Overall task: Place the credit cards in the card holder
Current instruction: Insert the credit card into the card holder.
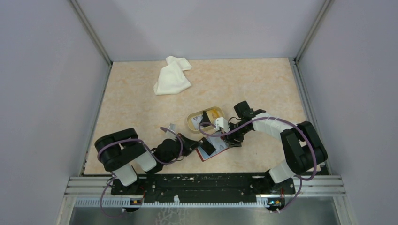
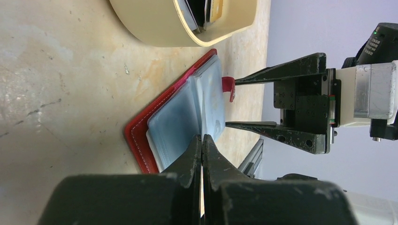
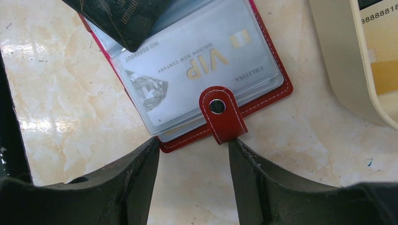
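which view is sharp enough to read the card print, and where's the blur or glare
Right wrist view: the VIP card in the card holder reads sharp, the right tool below it is blurred, soft glare on the table at left. Left wrist view: the left tool is blurred up close, the holder crisp. Top view: even light, print too small to read.

**Card holder open, one card pocketed**

The red card holder (image 3: 280,90) is laid open on the table (image 3: 61,103), clear pockets turned up, with its snap tab (image 3: 220,115) folded over the edge. A silver VIP card (image 3: 197,61) is seen inside the top pocket. A dark card (image 3: 117,18) with gold lettering is held slanted across one corner. A yellow-orange card (image 3: 382,70) is seen in the tan dish (image 3: 338,61) just beside.
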Action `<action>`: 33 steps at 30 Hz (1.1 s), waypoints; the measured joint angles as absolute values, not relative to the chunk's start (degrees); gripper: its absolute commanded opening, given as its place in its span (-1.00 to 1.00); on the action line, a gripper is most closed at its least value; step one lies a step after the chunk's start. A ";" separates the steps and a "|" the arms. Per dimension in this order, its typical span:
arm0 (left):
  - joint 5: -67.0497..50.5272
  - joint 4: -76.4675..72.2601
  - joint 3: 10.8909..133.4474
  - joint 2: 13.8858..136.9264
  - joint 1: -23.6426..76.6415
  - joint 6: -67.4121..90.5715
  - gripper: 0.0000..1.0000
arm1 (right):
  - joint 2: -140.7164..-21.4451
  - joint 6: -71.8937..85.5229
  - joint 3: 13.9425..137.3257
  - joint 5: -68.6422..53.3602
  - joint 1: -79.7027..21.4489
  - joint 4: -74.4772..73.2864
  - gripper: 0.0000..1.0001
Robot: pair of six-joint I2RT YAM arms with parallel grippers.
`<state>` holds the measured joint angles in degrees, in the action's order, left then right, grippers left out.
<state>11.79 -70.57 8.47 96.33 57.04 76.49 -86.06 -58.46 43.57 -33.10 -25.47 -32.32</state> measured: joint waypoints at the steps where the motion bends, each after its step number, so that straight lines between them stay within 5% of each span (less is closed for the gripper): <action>1: 11.90 -70.48 8.47 96.33 57.17 76.51 -1.00 | -86.06 -58.46 43.57 -33.10 -25.47 -32.32 0.12; 22: 12.05 -71.92 10.63 101.97 58.11 78.70 -1.00 | -86.11 -58.46 43.59 -33.06 -25.76 -32.21 0.11; 33: 15.16 -63.72 9.69 92.51 58.15 75.40 -1.00 | -86.13 -58.46 43.62 -33.04 -26.02 -32.16 0.11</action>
